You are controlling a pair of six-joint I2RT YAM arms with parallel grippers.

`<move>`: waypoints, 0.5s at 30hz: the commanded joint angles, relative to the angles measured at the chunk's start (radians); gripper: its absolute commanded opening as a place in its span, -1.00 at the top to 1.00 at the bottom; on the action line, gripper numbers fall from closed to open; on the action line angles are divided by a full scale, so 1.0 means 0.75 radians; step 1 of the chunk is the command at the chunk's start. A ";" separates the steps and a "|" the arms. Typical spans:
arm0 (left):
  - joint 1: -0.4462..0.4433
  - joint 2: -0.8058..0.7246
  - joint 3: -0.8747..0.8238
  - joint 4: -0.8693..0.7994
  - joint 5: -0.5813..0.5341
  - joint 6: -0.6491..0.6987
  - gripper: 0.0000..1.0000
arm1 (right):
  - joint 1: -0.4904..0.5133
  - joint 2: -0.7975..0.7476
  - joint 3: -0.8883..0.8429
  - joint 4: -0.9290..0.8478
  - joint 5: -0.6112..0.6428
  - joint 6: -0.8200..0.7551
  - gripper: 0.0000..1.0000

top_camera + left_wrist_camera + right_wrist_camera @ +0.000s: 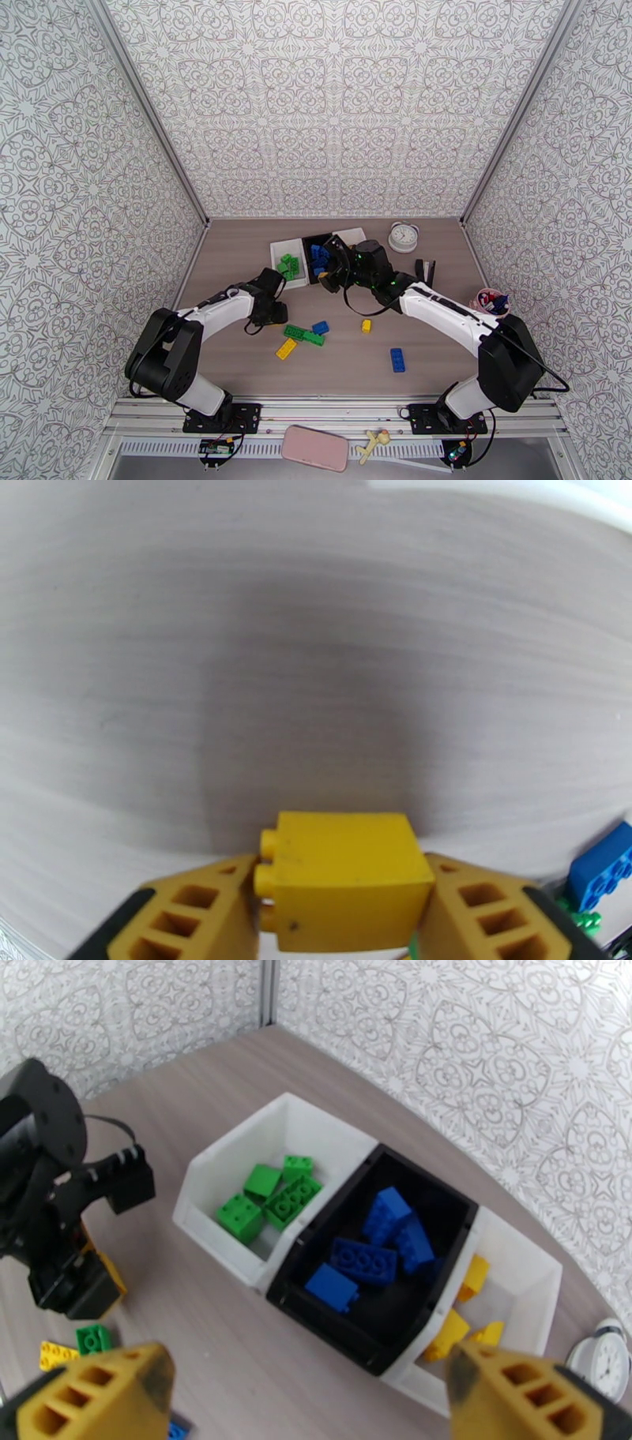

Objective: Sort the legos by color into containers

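My left gripper [344, 910] is shut on a yellow lego [344, 879] low over the table, a finger pressing each side. It sits left of the loose legos [271, 312]: a long green lego [304, 335], a blue one [320, 327], two yellow ones [366, 324] [286, 348] and a blue one [397, 359]. My right gripper [304, 1402] hangs open above the containers. The left white bin [207, 1167] holds green legos, the black bin [466, 1205] blue ones, the right white bin [545, 1276] yellow ones.
A white clock [404, 236] stands behind the bins to the right. A pink pen cup [490, 301] sits by the right wall. A small black object [425, 270] lies beside my right arm. A pink phone [314, 447] rests on the front rail.
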 commanded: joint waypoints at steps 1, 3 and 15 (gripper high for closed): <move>-0.001 0.010 0.035 -0.024 0.007 -0.016 0.00 | -0.003 -0.040 -0.023 -0.021 -0.052 -0.031 -0.89; -0.003 0.008 0.037 -0.024 0.010 -0.016 0.06 | -0.003 -0.046 -0.030 -0.024 -0.060 -0.039 -0.89; -0.014 -0.084 0.090 0.028 0.031 0.047 0.27 | -0.003 -0.114 -0.062 -0.070 -0.101 -0.086 -0.94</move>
